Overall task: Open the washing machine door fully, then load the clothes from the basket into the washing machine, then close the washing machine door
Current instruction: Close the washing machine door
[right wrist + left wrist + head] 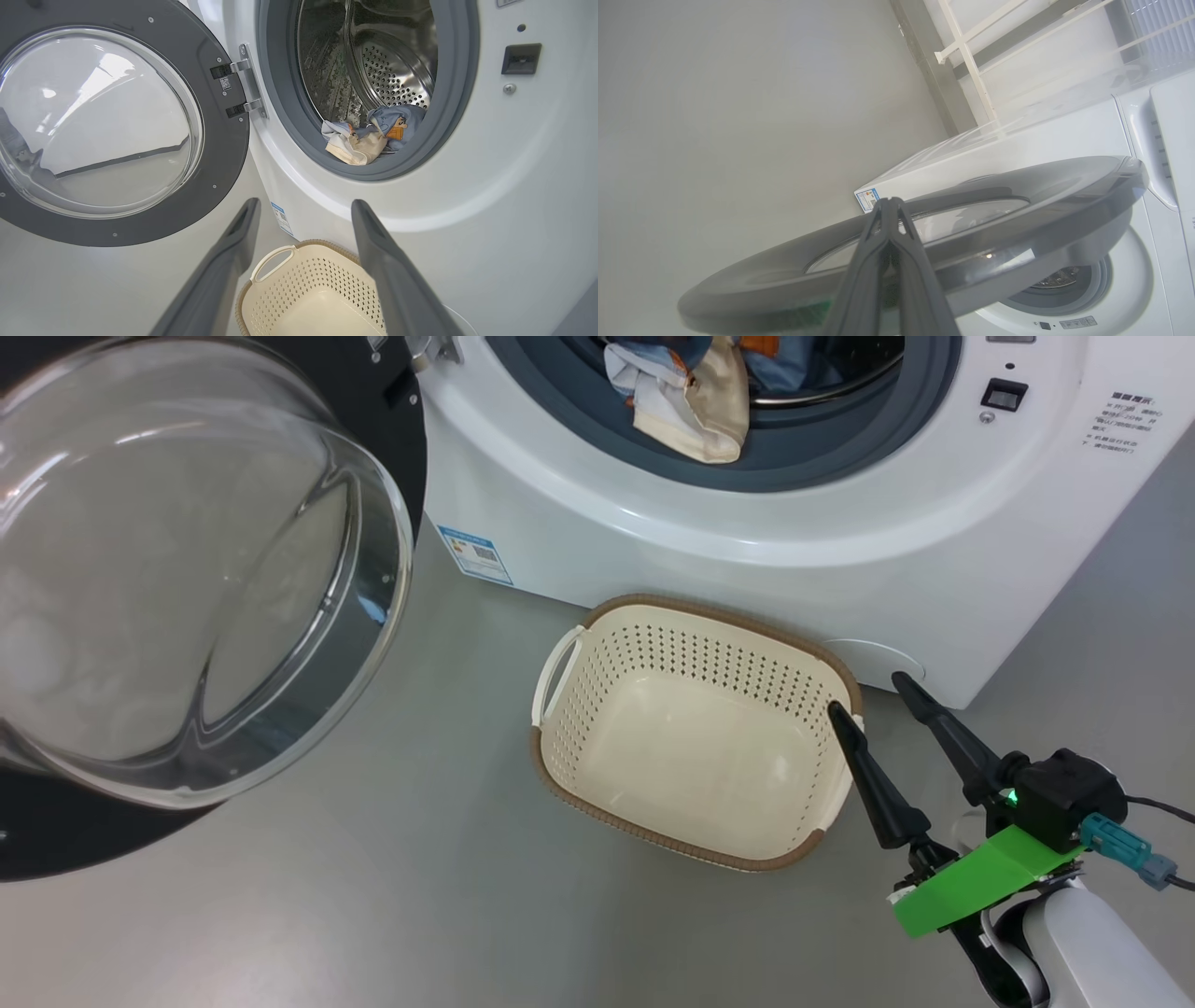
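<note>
Head view: found the clothes (pixel 780 369) at the mouth of the washing machine (pixel 653 523), beige piece (pixel 709 420) draped over the grey gasket (pixel 822 453). Risked pinching that fabric on shutting the washing machine door (pixel 187 569), swung wide at left. Showed left gripper (pixel 889 205) pinched together by the door's outer face, right gripper (pixel 866 694) spread, empty, just beside the bare basket (pixel 597 728) on the floor (pixel 373 896), perhaps fouling the swing.

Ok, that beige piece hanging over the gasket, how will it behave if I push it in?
Probably floppy: the beige piece droops limply over the gasket, so it may fold rather than slide. Likely light, being thin cloth.
</note>
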